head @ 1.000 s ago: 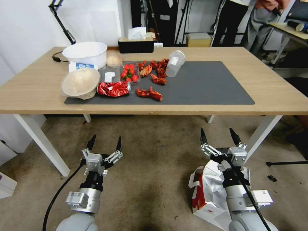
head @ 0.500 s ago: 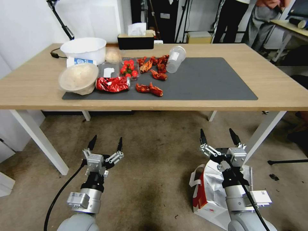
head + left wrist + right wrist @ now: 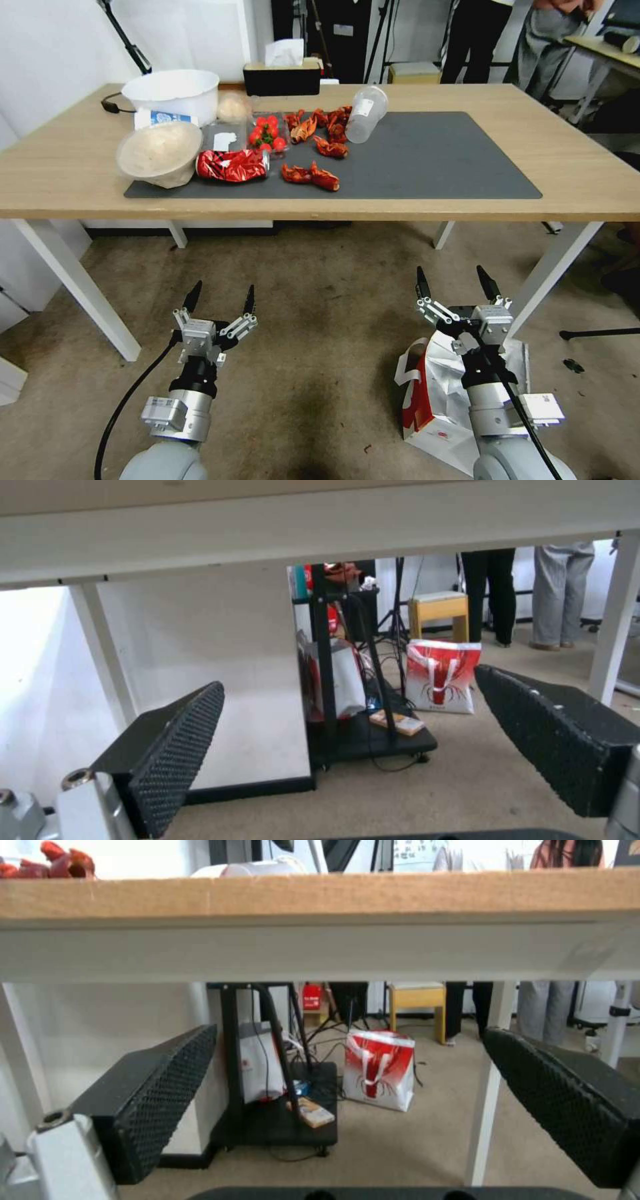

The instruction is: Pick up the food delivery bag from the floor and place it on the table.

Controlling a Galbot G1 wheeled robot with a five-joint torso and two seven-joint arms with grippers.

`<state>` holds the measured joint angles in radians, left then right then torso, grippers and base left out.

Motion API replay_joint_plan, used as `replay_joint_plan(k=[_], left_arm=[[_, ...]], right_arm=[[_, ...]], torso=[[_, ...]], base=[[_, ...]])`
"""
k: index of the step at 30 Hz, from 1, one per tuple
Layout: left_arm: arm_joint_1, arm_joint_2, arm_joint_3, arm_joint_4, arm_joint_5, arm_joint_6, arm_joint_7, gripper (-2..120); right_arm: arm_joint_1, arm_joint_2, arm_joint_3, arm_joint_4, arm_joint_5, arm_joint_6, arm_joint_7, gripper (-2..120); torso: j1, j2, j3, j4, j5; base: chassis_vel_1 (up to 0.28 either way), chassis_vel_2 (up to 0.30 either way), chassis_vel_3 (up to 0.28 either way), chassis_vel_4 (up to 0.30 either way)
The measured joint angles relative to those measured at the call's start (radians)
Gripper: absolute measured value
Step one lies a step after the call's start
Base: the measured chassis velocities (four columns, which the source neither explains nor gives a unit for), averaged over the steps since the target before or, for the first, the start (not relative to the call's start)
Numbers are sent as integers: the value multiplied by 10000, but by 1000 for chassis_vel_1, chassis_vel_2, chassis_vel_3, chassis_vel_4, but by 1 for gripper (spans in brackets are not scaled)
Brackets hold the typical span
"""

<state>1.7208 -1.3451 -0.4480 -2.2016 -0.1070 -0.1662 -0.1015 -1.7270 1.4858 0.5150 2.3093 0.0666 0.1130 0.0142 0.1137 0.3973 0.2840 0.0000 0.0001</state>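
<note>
The head view showed the large light-wood table (image 3: 587, 180) on white legs from above, its dark grey rectangular mat (image 3: 433, 160) carrying a crumpled red drink can (image 3: 230, 165). Both wrist views looked under that table's edge instead, to a white-and-red printed bag (image 3: 441, 675) standing on the carpet beyond it.

The boxy white paper food delivery bag (image 3: 433, 393) with a red side panel lay on the beige carpet on the near side of the table, by its right front leg. The right gripper (image 3: 455, 283) hung just above the bag's far end, its jaws apart and empty. The left gripper (image 3: 221, 297) hovered over bare carpet, well apart from the bag, jaws also spread.
</note>
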Motion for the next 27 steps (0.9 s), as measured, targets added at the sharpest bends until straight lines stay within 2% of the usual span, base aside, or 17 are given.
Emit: replay_joint_plan(k=[27], left_arm=[[107, -10, 4, -90, 46, 1, 78, 95]], right_arm=[[-67, 0, 3, 122, 11, -38, 104, 100]], torso=[[-330, -1059, -733, 0, 0]], base=[[0, 0, 0, 0]])
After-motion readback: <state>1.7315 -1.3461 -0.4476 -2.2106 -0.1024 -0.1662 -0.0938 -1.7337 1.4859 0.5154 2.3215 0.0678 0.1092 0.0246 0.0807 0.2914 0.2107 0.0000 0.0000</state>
